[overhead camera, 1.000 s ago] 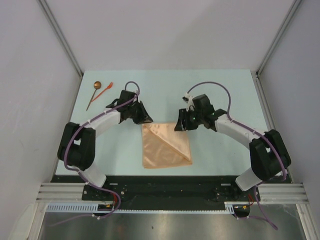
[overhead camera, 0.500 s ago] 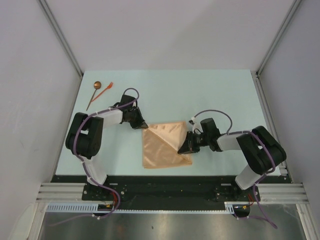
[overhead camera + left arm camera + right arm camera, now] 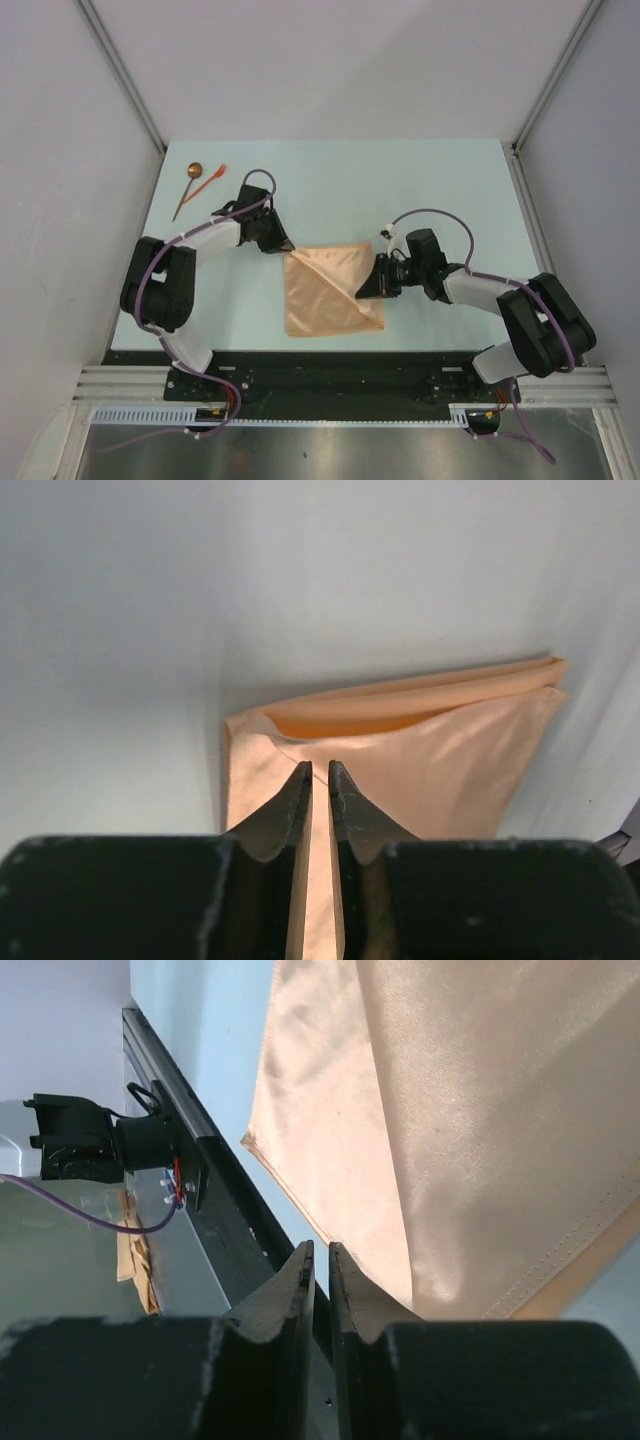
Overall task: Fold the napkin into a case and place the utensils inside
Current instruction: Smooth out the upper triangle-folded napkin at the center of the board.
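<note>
Napkin lies on the surface, centred between my two arms and toward the near side. It is folded: a diagonal crease runs from the far-left corner to the near-right corner, and the far edge is doubled, with a darker orange gap between the layers.

My left pincer is on the far-left corner, clenched on the cloth. The left wrist view shows a strip of napkin running up between the two fingers.

My right pincer is at the right edge, jaws drawn to a narrow slit. The hemmed edge lies against the right finger; I cannot tell whether any cloth sits in the slit.

The napkin's near edge runs parallel to the black rail and near it.

Spoon and orange-red fork piece lie side by side at the far-left corner, well apart from the napkin.

Bare surface stretches from the far edge of the napkin to the back wall, and along the right side behind my right arm.
</note>
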